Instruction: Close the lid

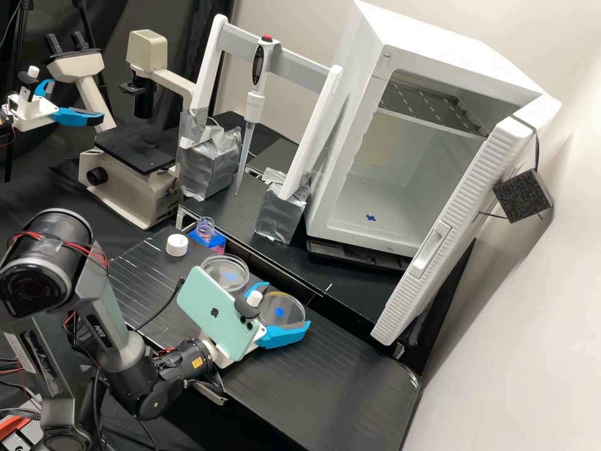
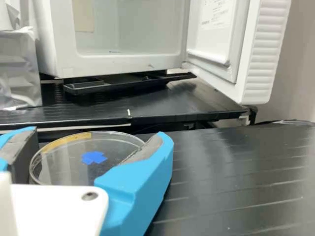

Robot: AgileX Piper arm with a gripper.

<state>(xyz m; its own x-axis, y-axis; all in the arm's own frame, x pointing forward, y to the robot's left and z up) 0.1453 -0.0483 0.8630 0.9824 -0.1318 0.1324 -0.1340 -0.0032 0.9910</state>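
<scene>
Clear plastic with a yellow strip on the rim for the petri dish lid (image 2: 118, 142), round and shallow, lying right between the two bright blue fingers of the pincer (image 1: 287, 304). Spread wide, yet closed as far as the lid's own width, with a grey pad seemingly against the rim on either side; hard to tell how firm a hold, or whether lifted off the black bench (image 1: 338, 376) or resting on it. Nearly level in the wrist view, with a blue cross (image 2: 93, 157) near the middle, on the plastic or beneath it, impossible to say which. To the pincer's left, near but apart, a clear petri dish (image 1: 216, 284) on the same bench, with another blue mark inside its outline. Farther left of the pincer, a white screw cap (image 1: 177, 245) just beside a small clear bottle (image 1: 205, 227) in a blue holder (image 1: 217, 240). Behind the blue fingers, on the arm's wrist, a mint-green phone (image 1: 213, 313), tilted. Ahead of the pincer, beyond the bench's far edge, a white incubator (image 1: 407, 28) with the door (image 1: 463, 219) wide open. Ahead and to the left, well apart, an upright pipette (image 1: 253, 100) between foil-wrapped white posts, and farther left again, a beige microscope (image 1: 150, 194).
</scene>
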